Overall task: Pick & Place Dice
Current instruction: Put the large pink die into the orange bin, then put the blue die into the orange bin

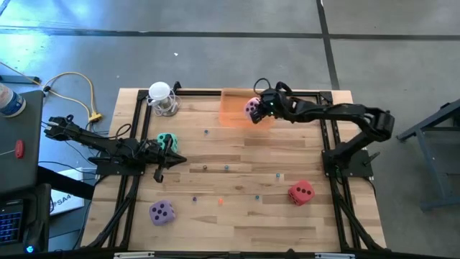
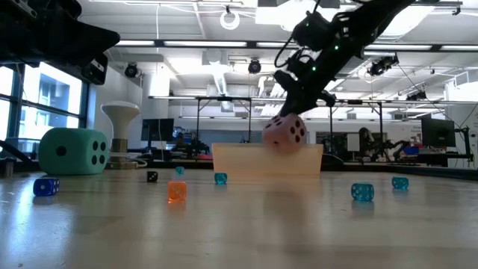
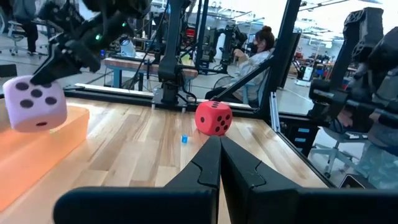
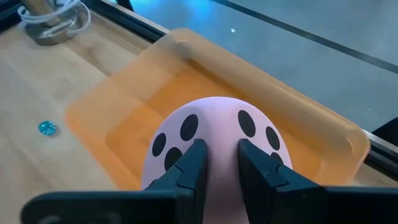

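In the high view, nearest the bottom edge, the purple die (image 1: 162, 212) lay at the lower left of the table (image 1: 237, 216) and the red die (image 1: 301, 193) at the lower right, both free and well apart from either arm, apparently waiting their turn. Small dice (image 1: 226, 167) were scattered across the middle of the boards between them.

Farther up on the left, the left gripper (image 1: 159, 170) was held high over the table just beside the teal die (image 1: 167, 141), which sat untouched above it in the frame. Its jaws were pressed together with nothing between them, as the left wrist view showed, so this arm looked parked out of the way.

At the upper centre, the right gripper (image 1: 260, 108) reached out over the orange tray (image 1: 228, 115) at the table's far edge. Its jaws were pinched into the sides of the pink die (image 4: 214, 146), squeezing the soft cube enough to dent it. The low view showed the die hanging just above the tray's rim, not yet resting in it, so the die was likely held there for release into the tray. A white-topped stand with a coiled wire base (image 1: 162, 98) stood at the upper left.
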Tool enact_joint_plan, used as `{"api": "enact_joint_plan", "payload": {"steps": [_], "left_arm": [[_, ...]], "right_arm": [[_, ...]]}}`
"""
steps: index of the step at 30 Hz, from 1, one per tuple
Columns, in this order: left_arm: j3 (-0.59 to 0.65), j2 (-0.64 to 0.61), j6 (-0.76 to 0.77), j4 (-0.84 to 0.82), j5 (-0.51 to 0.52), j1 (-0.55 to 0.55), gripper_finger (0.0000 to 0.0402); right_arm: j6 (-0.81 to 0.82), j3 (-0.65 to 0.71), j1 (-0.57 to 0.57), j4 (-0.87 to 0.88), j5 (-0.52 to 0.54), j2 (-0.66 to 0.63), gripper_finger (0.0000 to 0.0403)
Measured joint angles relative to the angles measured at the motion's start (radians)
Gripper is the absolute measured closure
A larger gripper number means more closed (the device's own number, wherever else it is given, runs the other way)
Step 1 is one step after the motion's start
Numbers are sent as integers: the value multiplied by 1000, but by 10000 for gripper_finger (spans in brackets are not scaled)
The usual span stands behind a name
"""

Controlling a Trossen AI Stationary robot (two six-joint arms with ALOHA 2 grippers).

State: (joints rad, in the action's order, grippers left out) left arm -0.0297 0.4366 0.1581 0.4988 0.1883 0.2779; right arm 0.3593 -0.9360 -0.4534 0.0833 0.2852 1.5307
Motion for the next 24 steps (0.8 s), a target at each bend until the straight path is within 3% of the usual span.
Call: {"api": "enact_joint_plan", "payload": {"steps": [6, 20, 24], "left_arm": [[0, 0, 0, 5, 0, 0, 401], [0, 0, 0, 3, 0, 0, 401], [0, 0, 0, 3, 0, 0, 401]], "right_arm": [[-50, 0, -15, -64, 3, 46, 296], [-52, 0, -16, -85, 35, 46, 203], [-122, 0, -12, -122, 72, 5, 177]]}}
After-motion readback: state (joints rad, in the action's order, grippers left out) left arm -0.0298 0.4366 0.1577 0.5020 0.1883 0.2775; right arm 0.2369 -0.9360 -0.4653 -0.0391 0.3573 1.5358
